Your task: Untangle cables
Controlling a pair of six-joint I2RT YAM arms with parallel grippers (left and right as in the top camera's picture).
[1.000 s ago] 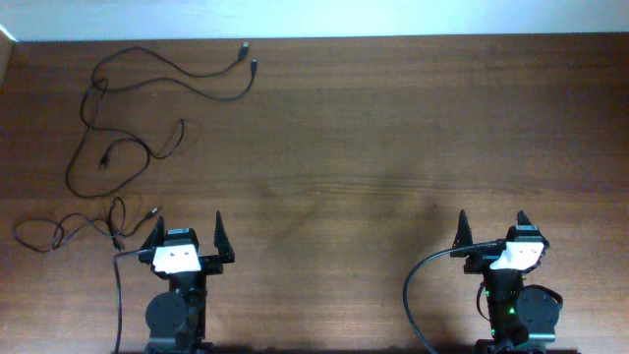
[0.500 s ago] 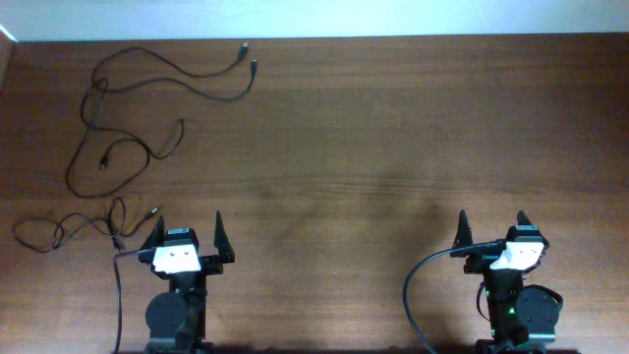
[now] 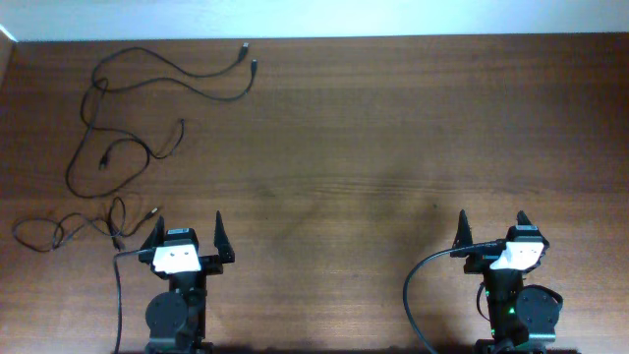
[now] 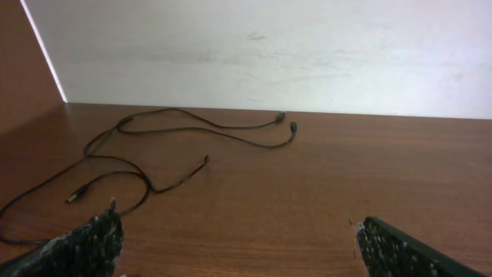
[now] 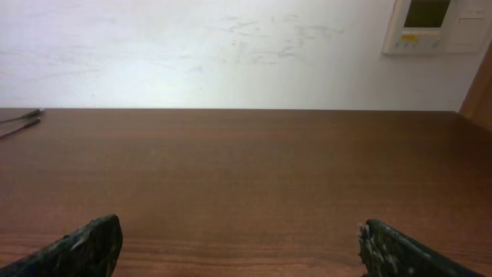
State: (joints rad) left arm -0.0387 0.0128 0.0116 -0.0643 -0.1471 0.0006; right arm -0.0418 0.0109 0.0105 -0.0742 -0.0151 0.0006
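Observation:
Thin black cables (image 3: 128, 108) lie loose and wavy over the far left of the wooden table, with two plugs (image 3: 248, 55) near the back edge. A smaller cable (image 3: 74, 228) curls by the left front, just left of my left gripper (image 3: 187, 228). The left wrist view shows the long cables (image 4: 184, 131) ahead and to the left. My left gripper (image 4: 234, 231) is open with nothing between its fingers. My right gripper (image 3: 491, 224) is open and empty too, far from the cables. In the right wrist view only two plug ends (image 5: 23, 121) show at the left edge, beyond my right gripper (image 5: 238, 235).
A white wall (image 4: 269, 46) rises behind the table's back edge. A wall-mounted control panel (image 5: 434, 23) shows at the upper right of the right wrist view. Thicker black arm cables (image 3: 418, 285) loop beside each arm's base.

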